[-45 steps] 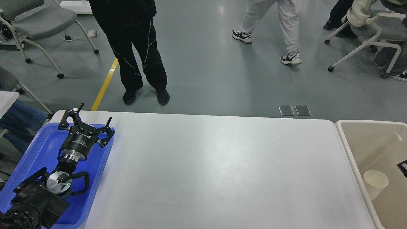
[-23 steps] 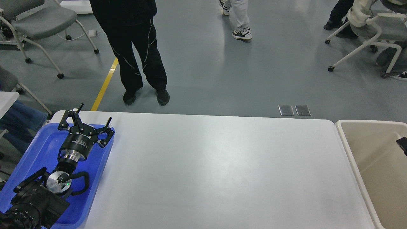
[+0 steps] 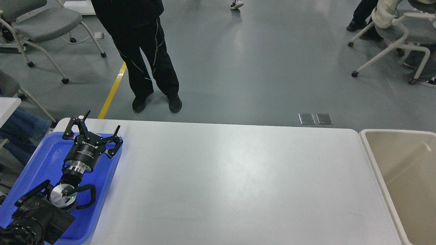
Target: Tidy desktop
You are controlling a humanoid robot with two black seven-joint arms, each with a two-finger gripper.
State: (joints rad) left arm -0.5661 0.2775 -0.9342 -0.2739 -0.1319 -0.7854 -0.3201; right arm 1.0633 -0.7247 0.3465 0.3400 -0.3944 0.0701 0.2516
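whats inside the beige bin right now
The visible part of the bin shows only bare beige walls and floor. Its right side and near end run off the picture, so anything there can't be seen.

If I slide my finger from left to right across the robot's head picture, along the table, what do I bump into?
Blue tray with the left gripper open above it → white desktop → beige bin.

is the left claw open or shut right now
Open. The left claw has its two black fingers spread wide apart above the blue tray, with nothing between them.
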